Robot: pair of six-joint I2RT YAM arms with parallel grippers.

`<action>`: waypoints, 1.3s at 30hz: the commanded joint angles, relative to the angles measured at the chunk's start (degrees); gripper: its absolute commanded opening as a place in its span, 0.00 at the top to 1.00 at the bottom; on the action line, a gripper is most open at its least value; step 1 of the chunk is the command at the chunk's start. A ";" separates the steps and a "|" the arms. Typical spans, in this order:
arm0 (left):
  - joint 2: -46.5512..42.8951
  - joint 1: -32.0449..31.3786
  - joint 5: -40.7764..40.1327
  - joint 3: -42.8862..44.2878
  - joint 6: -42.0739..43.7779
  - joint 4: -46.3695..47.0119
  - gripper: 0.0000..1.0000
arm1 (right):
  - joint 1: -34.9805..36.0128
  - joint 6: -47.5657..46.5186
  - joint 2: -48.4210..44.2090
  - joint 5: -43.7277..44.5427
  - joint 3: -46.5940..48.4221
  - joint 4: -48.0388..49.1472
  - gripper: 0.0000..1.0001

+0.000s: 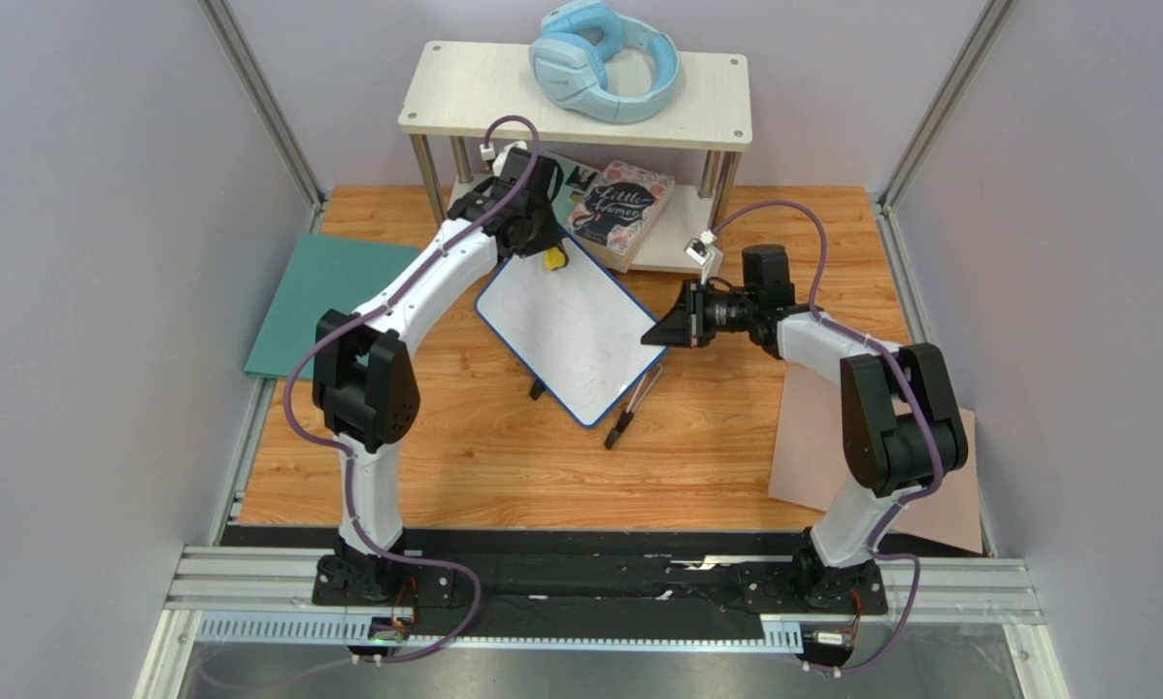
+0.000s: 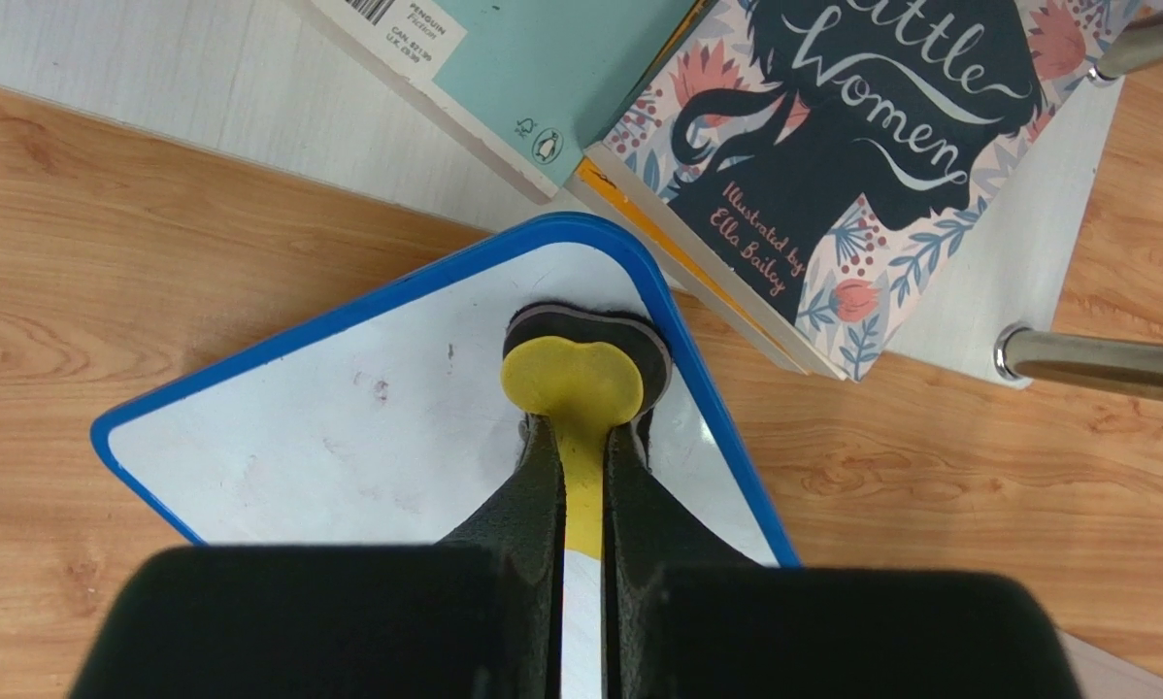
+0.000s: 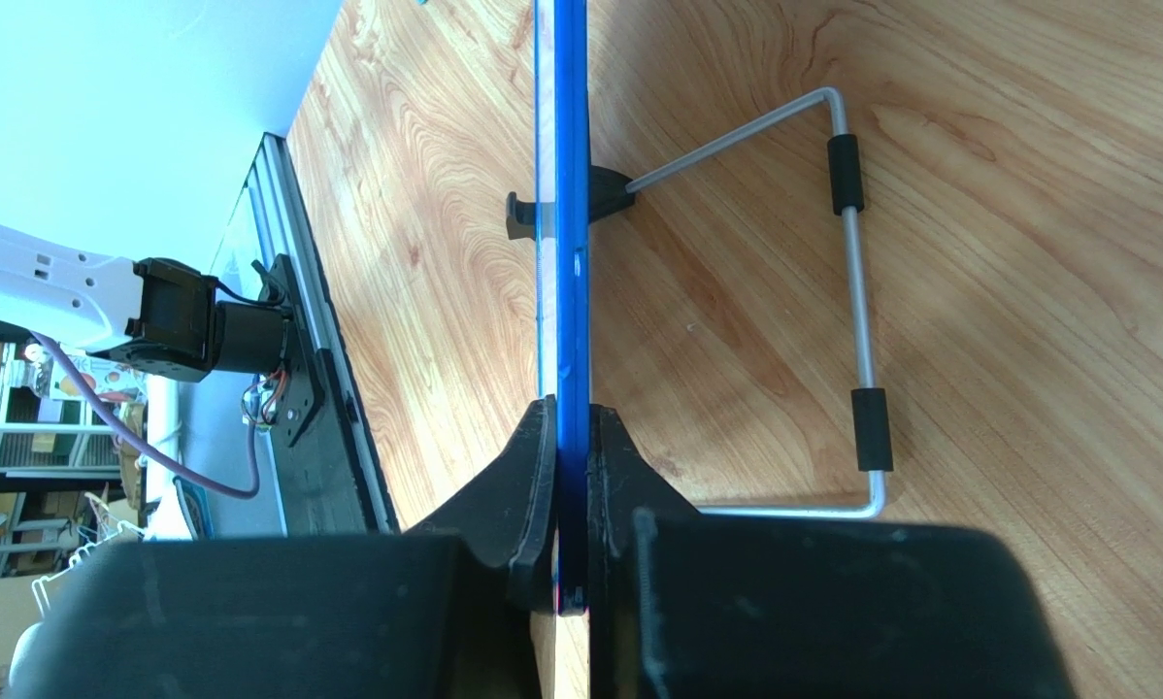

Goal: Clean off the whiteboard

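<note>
The whiteboard [image 1: 570,326], white with a thin blue rim, lies tilted on the wooden table. My left gripper [image 1: 541,251] is shut on a yellow eraser [image 2: 574,382] with a dark felt pad, which sits on the board's far corner [image 2: 398,423]; faint pink smudges remain there. My right gripper [image 1: 660,331] is shut on the board's right edge, seen end-on as a blue rim [image 3: 572,248] between the fingers. The board's wire stand [image 3: 853,291] shows under it in the right wrist view.
The stand's black foot shows by the board's near edge. A low white shelf [image 1: 580,91] with blue headphones [image 1: 602,61] stands at the back, books [image 1: 620,204] under it. A teal sheet [image 1: 318,299] lies left, a tan-pink sheet [image 1: 806,452] right.
</note>
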 commanded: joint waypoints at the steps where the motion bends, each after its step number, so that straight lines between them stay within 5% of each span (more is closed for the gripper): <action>1: -1.69 -0.31 -5.33 1.20 -0.04 5.95 1.00 | 2.38 -7.28 2.32 9.27 -1.00 -2.62 1.00; 9: -2.05 -0.84 -7.09 -0.91 0.14 8.33 1.00 | 2.38 -7.46 2.32 9.27 -1.00 -2.80 1.00; 17: 3.58 -1.01 3.00 0.94 -1.17 0.94 1.00 | 2.56 -7.63 2.32 9.36 -0.92 -2.88 1.00; 39: -10.02 -3.82 2.76 -30.60 -7.50 7.53 1.00 | 2.91 -7.72 1.97 9.62 -0.83 -3.06 1.00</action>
